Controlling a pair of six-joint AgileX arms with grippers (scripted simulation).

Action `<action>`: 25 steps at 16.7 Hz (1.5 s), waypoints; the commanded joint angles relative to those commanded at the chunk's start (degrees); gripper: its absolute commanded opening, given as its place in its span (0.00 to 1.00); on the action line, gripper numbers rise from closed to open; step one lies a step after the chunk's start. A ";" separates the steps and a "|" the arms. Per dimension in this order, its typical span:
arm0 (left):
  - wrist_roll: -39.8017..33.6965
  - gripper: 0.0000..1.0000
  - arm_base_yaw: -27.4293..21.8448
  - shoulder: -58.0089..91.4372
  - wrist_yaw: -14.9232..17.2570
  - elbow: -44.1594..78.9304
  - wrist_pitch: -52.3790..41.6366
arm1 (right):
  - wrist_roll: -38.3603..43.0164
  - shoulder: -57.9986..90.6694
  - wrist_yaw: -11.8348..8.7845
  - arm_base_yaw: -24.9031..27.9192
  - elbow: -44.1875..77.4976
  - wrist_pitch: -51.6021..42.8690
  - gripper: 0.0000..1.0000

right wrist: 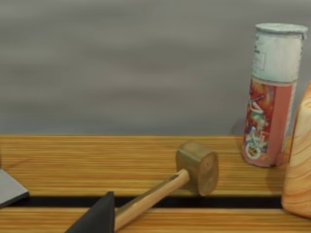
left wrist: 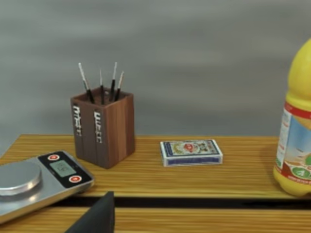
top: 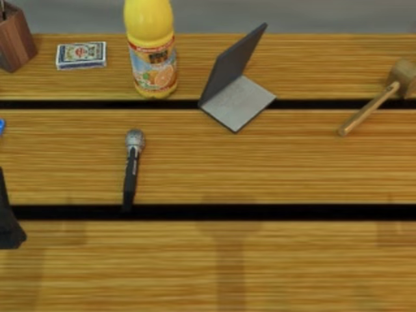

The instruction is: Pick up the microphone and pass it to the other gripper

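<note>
The microphone [top: 132,166] lies flat on the middle plank left of centre. Its silver mesh head points to the far side and its black handle reaches the near dark gap. My left gripper [top: 8,224] is parked at the table's left edge, well left of the microphone and apart from it. In the left wrist view only one black finger [left wrist: 99,219] shows, off to the side, with nothing against it. The other gripper, my right one, is out of the top view. One finger [right wrist: 99,218] of it shows in the right wrist view, near the mallet's handle, holding nothing.
An orange juice bottle [top: 151,49], a card box [top: 80,55] and a wooden pen holder [top: 13,36] stand at the back left. A grey open laptop [top: 235,81] stands at centre back and a wooden mallet [top: 377,97] lies right. A scale [left wrist: 34,184] and a can [right wrist: 272,94] show too.
</note>
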 joint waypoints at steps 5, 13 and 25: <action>-0.80 1.00 -0.93 3.49 0.06 3.45 -2.10 | 0.00 0.00 0.00 0.00 0.00 0.00 1.00; -6.93 1.00 -7.42 38.95 -0.33 30.15 -19.20 | 0.00 0.00 0.00 0.00 0.00 0.00 1.00; -17.21 1.00 -18.87 103.67 -0.73 74.99 -49.43 | 0.00 0.00 0.00 0.00 0.00 0.00 1.00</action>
